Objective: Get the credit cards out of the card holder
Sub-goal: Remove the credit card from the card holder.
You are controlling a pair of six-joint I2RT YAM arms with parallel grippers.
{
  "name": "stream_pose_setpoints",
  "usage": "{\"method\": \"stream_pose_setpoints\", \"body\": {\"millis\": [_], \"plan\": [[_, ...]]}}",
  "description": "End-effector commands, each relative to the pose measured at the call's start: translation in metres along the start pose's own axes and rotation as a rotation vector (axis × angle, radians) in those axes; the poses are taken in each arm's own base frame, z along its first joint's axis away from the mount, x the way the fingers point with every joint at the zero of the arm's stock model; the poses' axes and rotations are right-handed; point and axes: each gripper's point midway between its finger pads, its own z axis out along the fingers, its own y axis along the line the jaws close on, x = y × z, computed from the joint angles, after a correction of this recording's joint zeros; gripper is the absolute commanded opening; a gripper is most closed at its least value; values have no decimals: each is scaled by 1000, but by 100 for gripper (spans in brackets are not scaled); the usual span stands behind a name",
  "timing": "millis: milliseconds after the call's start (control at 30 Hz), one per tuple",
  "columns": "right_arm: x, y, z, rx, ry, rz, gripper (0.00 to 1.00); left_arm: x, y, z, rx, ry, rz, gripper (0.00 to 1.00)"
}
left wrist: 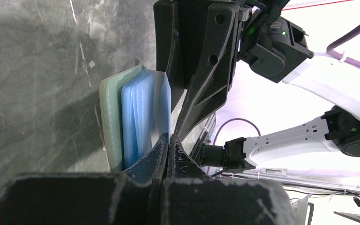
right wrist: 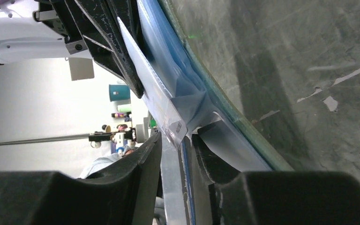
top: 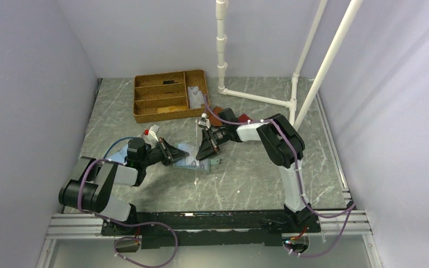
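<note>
Blue holder (top: 186,158) sits in the middle of the surface (top: 246,178) between both arms. Left gripper (top: 173,154) is clamped on its flap. Right gripper (top: 205,153), narrow, straddles a whitish card (right wrist: 154,89); grip unclear.

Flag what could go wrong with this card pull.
1. The right gripper straddles the card and, it seems, a blue pocket edge of the holder. Closing could pinch both and drag the holder along.
2. The left gripper is shut on only a thin flap of the holder, so a hard pull may slip it free.
3. The two grippers sit very close together, so their fingers could collide during the pull.
</note>
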Motion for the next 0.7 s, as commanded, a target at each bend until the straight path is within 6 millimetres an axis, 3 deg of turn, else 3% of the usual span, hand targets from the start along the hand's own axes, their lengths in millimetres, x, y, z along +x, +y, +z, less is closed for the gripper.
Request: {"method": "stream_pose_setpoints", "body": {"millis": [0,100,200,300,467,667], "plan": [[-8,30,-4,-79,-10,-85,31,-4,-15,-1,58,-8,41,0],[-8,33,-4,-91,-11,-85,21,-3,-12,0,53,-6,35,0],[-7,34,-4,-100,-9,-81,1,-2,-8,0,43,-2,27,0],[-10,28,-6,-79,-22,-76,0,-2,-2,-1,18,-6,21,0],[-6,-3,-18,7,-32,-27,0,-7,11,-10,-31,-28,-1,0],[-2,-12,-25,29,-33,-27,0,-8,23,-17,-72,-27,-4,0]]}}
